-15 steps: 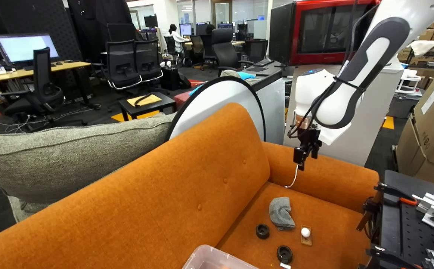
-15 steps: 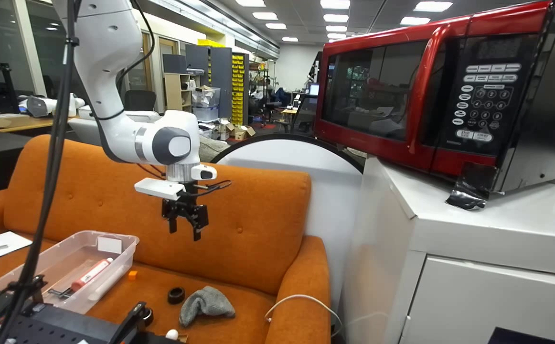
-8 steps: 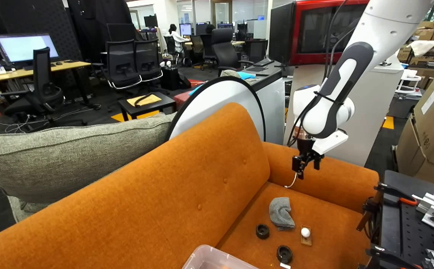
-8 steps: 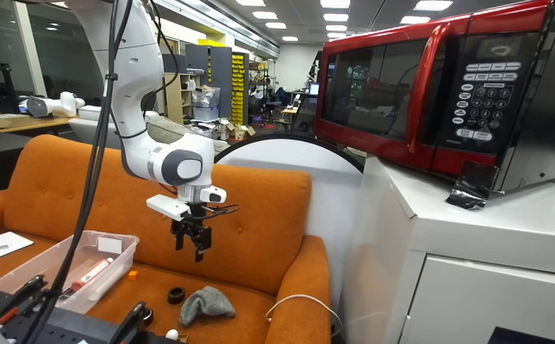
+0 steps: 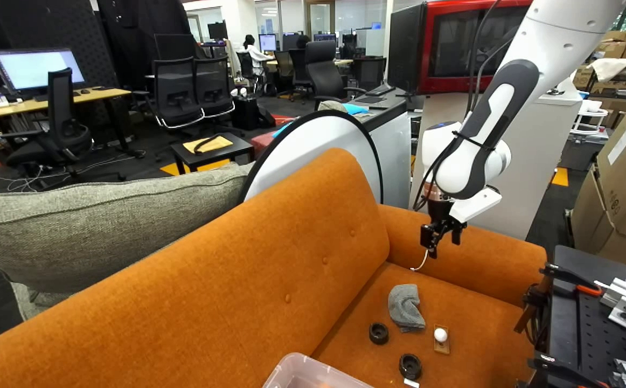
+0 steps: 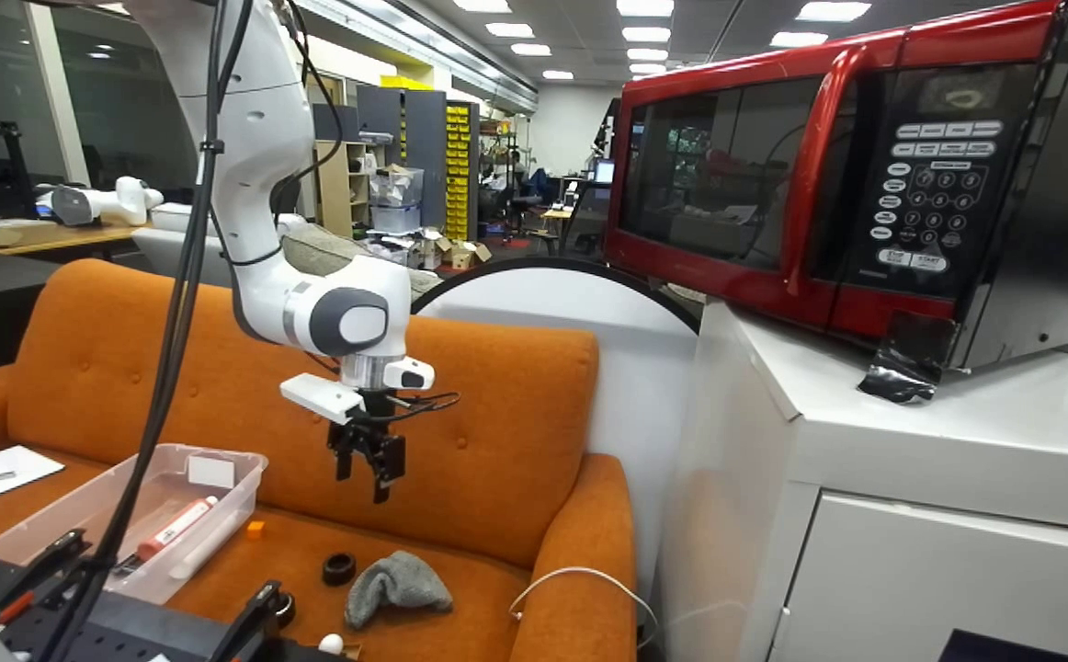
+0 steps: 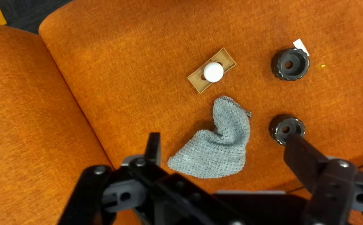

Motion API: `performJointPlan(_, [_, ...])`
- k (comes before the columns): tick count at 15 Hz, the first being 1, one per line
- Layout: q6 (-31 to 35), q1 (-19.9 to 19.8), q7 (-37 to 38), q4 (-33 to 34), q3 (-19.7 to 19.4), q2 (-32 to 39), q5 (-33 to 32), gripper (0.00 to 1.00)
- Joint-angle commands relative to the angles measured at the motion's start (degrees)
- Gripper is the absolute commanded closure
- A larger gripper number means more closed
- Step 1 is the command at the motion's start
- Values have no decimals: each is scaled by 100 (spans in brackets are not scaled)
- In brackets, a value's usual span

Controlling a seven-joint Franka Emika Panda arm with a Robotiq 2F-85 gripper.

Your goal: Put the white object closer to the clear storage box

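The white object [image 7: 213, 72], a small round ball, rests on a little tan tray [image 7: 197, 82] on the orange sofa seat. It shows in both exterior views, as a white ball [image 5: 440, 335] and near the bottom edge as a white ball [image 6: 331, 644]. My gripper [image 7: 223, 140] is open, its fingers wide apart with nothing held. In an exterior view the gripper [image 6: 362, 485] hangs well above the seat. The clear storage box [image 6: 244, 501] stands on the seat with a red-pink tube inside; only a corner of the box [image 5: 294, 358] shows elsewhere. The wrist view does not include it.
A grey cloth [image 7: 212, 153] lies below the gripper in the wrist view. Two black wheels [image 7: 290, 64] sit beside it. An orange cube [image 6: 255, 530] is near the box. The sofa backrest [image 5: 291, 248], armrest and a black table with clamps [image 5: 588, 323] border the seat.
Over the last second the arm has come down, lowering the open gripper toward the seat. In the last half second it has barely moved. The white object and box have stayed in place.
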Motion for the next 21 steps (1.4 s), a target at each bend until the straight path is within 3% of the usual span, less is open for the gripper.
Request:
performJointPlan(1, [-46, -311, -145, 192, 297, 330, 484, 0])
performJointPlan(5, [-145, -761, -421, 654, 813, 1083, 1194, 0])
performJointPlan(9, [-112, -1102, -468, 1222, 1064, 1923, 1622, 0])
performJointPlan(10, [-24, -748, -289, 947, 815, 1669, 1403, 0])
performJointPlan(21, [91, -1127, -300, 1370, 1060, 2207, 1748, 0])
